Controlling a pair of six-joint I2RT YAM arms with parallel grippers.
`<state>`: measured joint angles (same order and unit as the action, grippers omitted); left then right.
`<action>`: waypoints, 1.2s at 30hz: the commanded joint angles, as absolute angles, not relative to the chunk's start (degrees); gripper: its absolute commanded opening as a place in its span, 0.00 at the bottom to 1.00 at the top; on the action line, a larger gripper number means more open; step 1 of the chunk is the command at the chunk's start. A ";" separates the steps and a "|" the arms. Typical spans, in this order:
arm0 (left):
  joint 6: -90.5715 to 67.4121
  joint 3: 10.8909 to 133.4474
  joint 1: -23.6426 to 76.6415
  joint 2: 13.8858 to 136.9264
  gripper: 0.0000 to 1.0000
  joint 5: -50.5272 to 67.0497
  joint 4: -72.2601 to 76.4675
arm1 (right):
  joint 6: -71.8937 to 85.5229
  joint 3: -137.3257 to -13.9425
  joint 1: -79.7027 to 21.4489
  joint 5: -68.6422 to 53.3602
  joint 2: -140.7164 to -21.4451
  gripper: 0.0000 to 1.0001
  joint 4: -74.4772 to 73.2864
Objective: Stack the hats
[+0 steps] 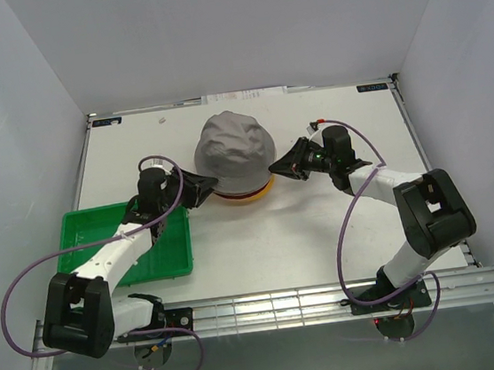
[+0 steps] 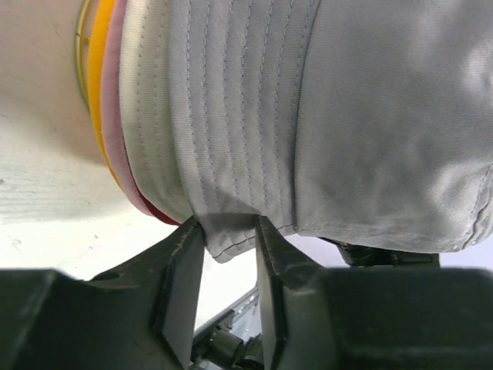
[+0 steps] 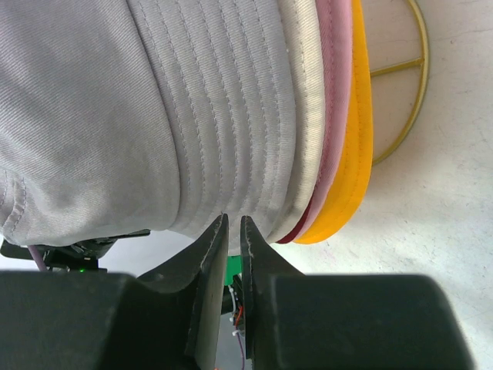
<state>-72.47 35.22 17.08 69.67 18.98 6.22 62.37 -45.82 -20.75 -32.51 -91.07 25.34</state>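
**Tug the grey hat (image 1: 234, 151) down evenly**

It tops the hat pile (image 1: 246, 193), mid tabletop (image 1: 325, 239). The right end effector (image 3: 233, 223), almost shut, pinches its brim. The left end effector (image 2: 231, 239) stands half open around the other edge. Pull both sides gently together.

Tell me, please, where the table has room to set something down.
Bare table lies in front of the hat stack, between the green tray and the right arm; also the left corner behind the tray. It is crowded beside the stack, where the left gripper and right gripper meet its brim.
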 commanded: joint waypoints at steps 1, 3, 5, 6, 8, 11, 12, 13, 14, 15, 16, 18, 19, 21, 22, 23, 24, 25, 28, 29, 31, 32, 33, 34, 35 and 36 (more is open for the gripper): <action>-71.37 35.77 17.31 68.55 0.40 17.23 6.42 | 61.08 -45.79 -20.57 -32.78 -88.51 0.18 26.02; -70.50 36.03 17.31 68.73 0.29 16.79 5.45 | 61.08 -45.44 -19.78 -33.22 -88.07 0.18 26.02; -69.35 36.91 17.40 69.08 0.19 16.00 3.61 | 60.91 -45.44 -18.73 -33.92 -87.89 0.18 26.02; -68.21 37.26 17.32 69.34 0.16 15.82 2.99 | 60.73 -45.53 -18.37 -34.10 -87.72 0.18 26.02; -66.80 39.02 17.23 69.96 0.09 15.30 0.89 | 60.65 -45.79 -17.41 -34.80 -87.63 0.18 26.02; -63.47 42.17 16.96 72.41 0.05 15.47 -3.07 | 60.12 -47.19 -16.44 -35.59 -87.98 0.18 25.23; -62.67 43.06 16.70 73.99 0.03 15.73 -3.86 | 59.86 -48.24 -16.17 -35.68 -88.15 0.18 24.53; -61.80 43.76 16.26 74.70 0.02 15.91 -5.35 | 59.42 -48.86 -15.91 -36.12 -88.42 0.18 24.35; -60.13 45.16 15.91 75.32 0.01 16.17 -5.97 | 59.15 -49.65 -15.56 -36.30 -89.11 0.19 24.00; -59.42 45.78 15.47 76.37 0.00 16.87 -6.32 | 58.72 -50.44 -15.38 -36.56 -89.56 0.20 23.56; -58.72 46.23 14.60 76.81 0.00 17.31 -7.11 | 58.01 -52.10 -15.21 -36.82 -90.00 0.21 22.60; -56.35 48.15 13.37 77.86 0.00 18.36 -7.82 | 57.57 -53.61 -14.77 -37.18 -91.49 0.23 21.89; -55.38 49.12 12.32 79.18 0.00 19.24 -9.39 | 57.57 -54.92 -14.59 -37.61 -92.02 0.24 21.88; -52.66 51.49 11.17 80.24 0.00 19.68 -10.98 | 57.13 -56.68 -14.15 -38.05 -93.95 0.26 21.36; -51.95 52.03 10.03 81.20 0.00 20.73 -11.42 | 56.87 -58.43 -13.89 -38.58 -94.56 0.27 20.75; -51.33 52.64 9.58 81.65 0.00 21.53 -11.77 | 56.60 -59.23 -13.71 -38.84 -95.88 0.27 20.66; -49.85 54.39 8.97 82.17 0.00 22.06 -12.30 | 56.43 -60.11 -13.71 -39.02 -96.58 0.28 20.48; -49.23 55.19 8.09 83.40 0.00 22.93 -13.44 | 56.34 -60.99 -13.54 -39.46 -97.29 0.29 20.13; -46.59 58.78 6.86 85.16 0.00 24.51 -15.37 | 55.90 -64.76 -13.54 -40.08 -100.19 0.33 19.78; -46.06 59.67 6.59 86.38 0.00 24.78 -15.99 | 55.90 -66.52 -13.54 -40.34 -101.67 0.34 19.69; -44.66 62.21 5.98 87.53 0.00 24.96 -17.74 | 56.16 -68.20 -13.54 -40.95 -103.09 0.37 20.04; -44.30 62.84 5.80 88.50 0.00 25.31 -18.01 | 56.51 -68.90 -13.54 -41.13 -104.14 0.38 20.47; -44.04 63.45 5.63 89.03 0.00 25.57 -18.63 | 56.86 -69.95 -13.54 -41.13 -104.59 0.39 21.26; -43.34 63.98 5.28 89.47 0.00 25.66 -18.89 | 57.13 -70.57 -13.62 -40.96 -104.94 0.40 21.27; -43.07 65.20 5.19 90.08 0.00 25.84 -19.42 | 57.13 -71.27 -13.62 -40.96 -105.81 0.40 21.27; -42.98 65.65 5.01 91.13 0.00 26.27 -19.86 | 57.22 -72.76 -13.62 -41.04 -106.26 0.41 21.01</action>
<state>-45.95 62.61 5.76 90.06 25.36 -17.21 57.65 -68.47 -13.72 -39.59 -105.51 19.44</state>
